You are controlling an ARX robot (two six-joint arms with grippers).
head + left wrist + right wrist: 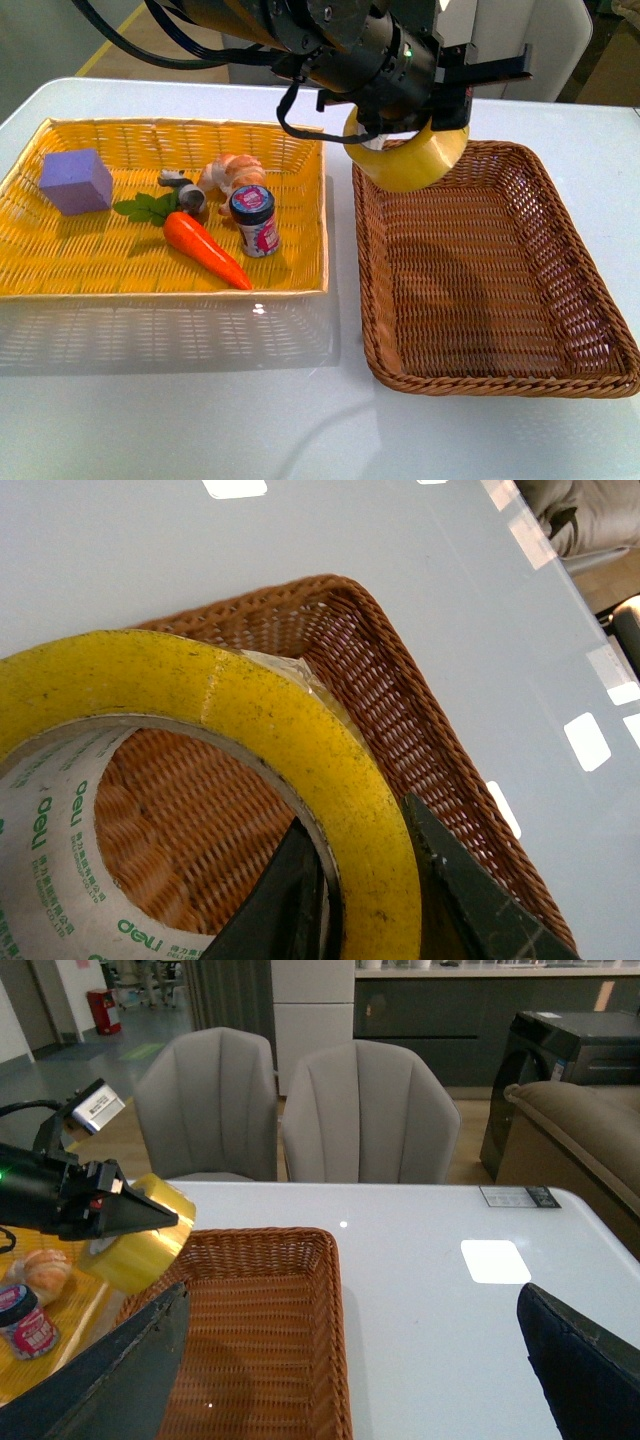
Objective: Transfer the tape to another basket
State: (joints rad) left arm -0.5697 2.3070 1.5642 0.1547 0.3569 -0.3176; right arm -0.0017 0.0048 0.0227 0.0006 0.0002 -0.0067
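The tape, a wide yellowish roll with a white printed core, hangs in the air over the far left corner of the brown wicker basket. My left gripper is shut on it, one finger inside the core and one outside. In the left wrist view the tape fills the near field, held by the left gripper, with the basket's corner beneath. From the right wrist, the tape shows above the basket; my right gripper is open, its fingers wide apart and holding nothing.
A yellow woven basket on the left holds a purple cube, a carrot, a small jar, a bread roll and a small grey ring. Chairs stand behind the white table.
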